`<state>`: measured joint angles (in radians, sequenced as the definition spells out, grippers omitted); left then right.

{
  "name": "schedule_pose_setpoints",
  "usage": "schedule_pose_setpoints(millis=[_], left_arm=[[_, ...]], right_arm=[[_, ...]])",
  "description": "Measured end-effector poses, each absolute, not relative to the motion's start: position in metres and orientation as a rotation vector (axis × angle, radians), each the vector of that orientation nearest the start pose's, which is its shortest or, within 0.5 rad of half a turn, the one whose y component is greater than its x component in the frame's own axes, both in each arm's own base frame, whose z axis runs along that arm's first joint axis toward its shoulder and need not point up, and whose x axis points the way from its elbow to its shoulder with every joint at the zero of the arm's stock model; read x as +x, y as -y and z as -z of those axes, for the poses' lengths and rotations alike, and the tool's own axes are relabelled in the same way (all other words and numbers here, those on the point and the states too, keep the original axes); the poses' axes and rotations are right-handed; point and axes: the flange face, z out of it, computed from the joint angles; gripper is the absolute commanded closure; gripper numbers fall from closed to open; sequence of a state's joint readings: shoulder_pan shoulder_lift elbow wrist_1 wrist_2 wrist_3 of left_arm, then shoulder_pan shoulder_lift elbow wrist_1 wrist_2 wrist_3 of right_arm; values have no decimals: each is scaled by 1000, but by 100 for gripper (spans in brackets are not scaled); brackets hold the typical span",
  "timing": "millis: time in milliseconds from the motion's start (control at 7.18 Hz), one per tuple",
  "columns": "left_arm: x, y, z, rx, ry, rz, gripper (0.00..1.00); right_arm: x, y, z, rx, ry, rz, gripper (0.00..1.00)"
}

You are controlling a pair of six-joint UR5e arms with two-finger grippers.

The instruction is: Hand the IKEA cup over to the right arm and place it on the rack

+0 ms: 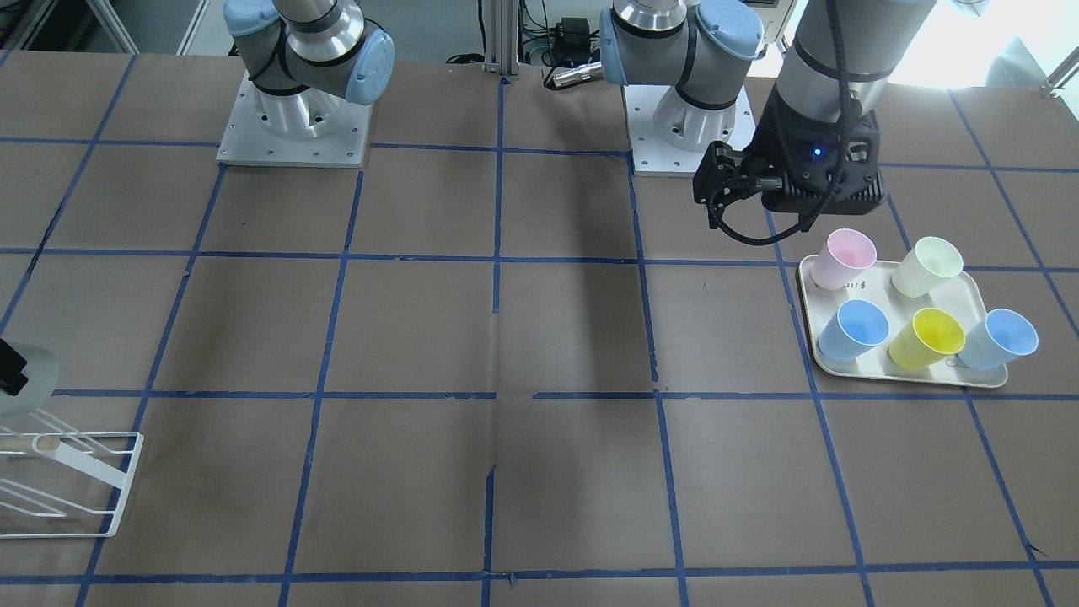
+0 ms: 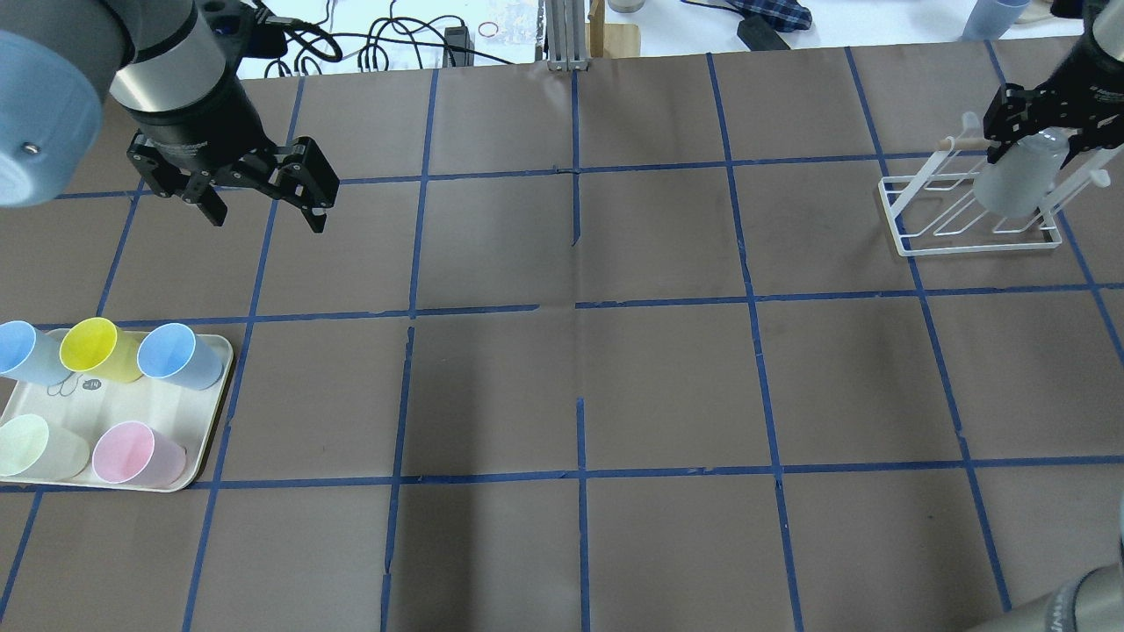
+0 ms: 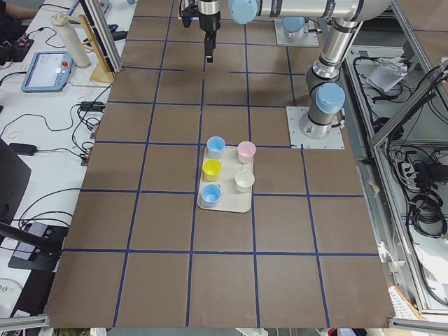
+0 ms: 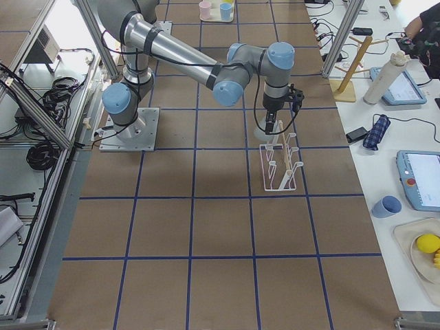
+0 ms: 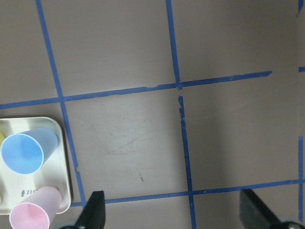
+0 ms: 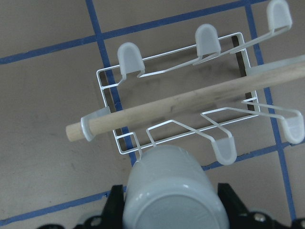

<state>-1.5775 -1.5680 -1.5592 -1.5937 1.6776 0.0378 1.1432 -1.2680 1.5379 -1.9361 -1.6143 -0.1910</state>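
The IKEA cup (image 2: 1010, 184) is pale grey and is held upside down over the near end of the white wire rack (image 2: 966, 243) at the far right. My right gripper (image 2: 1036, 145) is shut on it. In the right wrist view the cup's base (image 6: 171, 205) sits between the fingers, above a peg by the wooden dowel (image 6: 190, 102). I cannot tell whether the cup touches a peg. In the front view the cup (image 1: 29, 384) shows at the left edge above the rack (image 1: 118, 480). My left gripper (image 2: 263, 211) is open and empty, well above the table near the tray.
A cream tray (image 2: 224, 369) at the near left holds two light-blue cups, a yellow cup (image 2: 92, 347), a pink cup (image 2: 132, 452) and a pale green cup. It also shows in the front view (image 1: 805, 295). Blue tape lines grid the brown table.
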Motion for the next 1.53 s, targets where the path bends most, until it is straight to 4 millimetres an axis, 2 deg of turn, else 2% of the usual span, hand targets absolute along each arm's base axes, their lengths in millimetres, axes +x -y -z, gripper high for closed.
schedule_pose_setpoints(millis=[139, 279, 418, 697, 836, 975, 1254, 1393, 1533], left_arm=[[-132, 482, -501, 1, -3031, 19, 0], [-132, 481, -509, -41, -3061, 50, 0], [-130, 483, -513, -74, -3110, 65, 0], [-108, 490, -513, -101, -3160, 64, 0], [-98, 491, -510, -81, -3166, 50, 0], [-100, 492, -506, -50, -3171, 36, 0], [-118, 490, -502, 18, -3174, 22, 0], [-120, 492, -503, 29, -3175, 24, 0], [-120, 493, -504, 30, -3176, 27, 0]], right_arm=[[-138, 615, -367, 381, -3185, 122, 20], [-138, 619, -359, 379, -3180, 115, 0], [-136, 622, -350, 372, -3164, 104, 0], [-133, 625, -347, 355, -3136, 100, 0], [-131, 624, -356, 350, -3136, 119, 0], [-125, 620, -372, 344, -3135, 140, 0], [-82, 600, -423, 306, -3114, 175, 0], [-47, 592, -448, 283, -3106, 201, 0], [-1, 586, -464, 212, -3103, 198, 0]])
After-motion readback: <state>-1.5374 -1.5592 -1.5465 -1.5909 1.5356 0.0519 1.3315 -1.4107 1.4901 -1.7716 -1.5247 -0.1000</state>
